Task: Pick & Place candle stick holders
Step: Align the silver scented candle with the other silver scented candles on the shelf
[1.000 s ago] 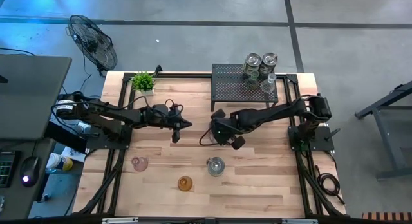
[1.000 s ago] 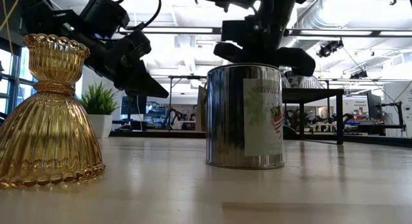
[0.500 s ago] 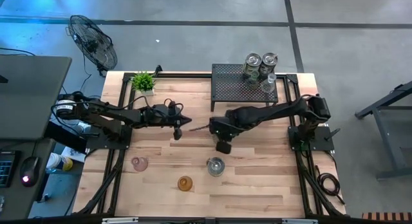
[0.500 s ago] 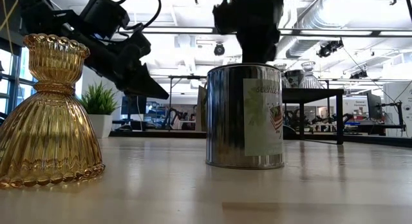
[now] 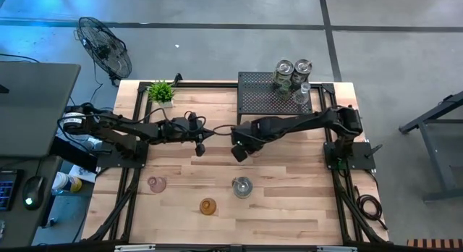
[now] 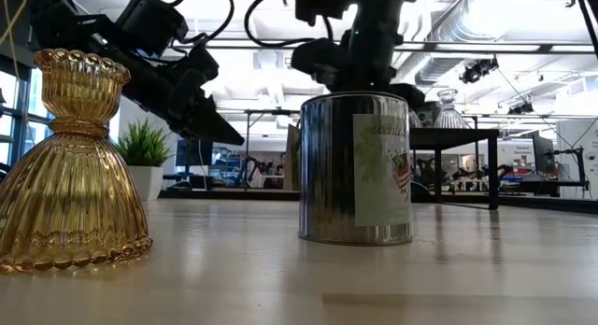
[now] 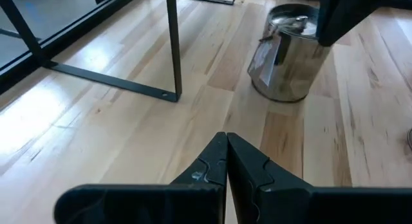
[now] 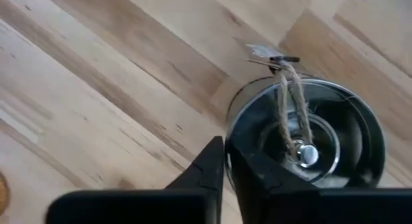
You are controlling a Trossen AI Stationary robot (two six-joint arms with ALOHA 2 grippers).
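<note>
The right gripper point(image 5: 238, 152) has turned over the middle of the table point(image 5: 289, 208) since a second ago, staying in about the same spot just behind the silvery can-shaped holder point(image 5: 242, 187); a second ago its fingers stood spread, and now its own wrist view shows them pressed together with nothing between them; I judge that the grasp on the silvery holder has not been made and the arm is repositioning, so this holder has yet to be picked.

The left gripper point(image 5: 200, 146) hangs over the table's middle, near the right one, its fingers point(image 7: 219, 161) closed tip to tip and empty.

Three holders sit toward the table's front edge: the pink holder point(image 5: 156, 184) nearest the left edge, the amber holder point(image 5: 208, 206) closest to the front edge, the silvery one between amber and centre; four more stand on the rack at the back right corner point(image 5: 293, 77), apparently already placed.

The high view alone gives this layout; the low view shows the amber holder's ribbed bell shape point(image 6: 70, 166) and the silvery holder's label point(image 6: 355, 166), but not how far off the arms are; the right wrist view looks down into the silvery holder point(image 8: 306, 137), showing a twine loop and a small metal piece inside, hidden from the other cameras; the left wrist view shows the same holder point(image 7: 290, 53) beyond a rack leg.
</note>
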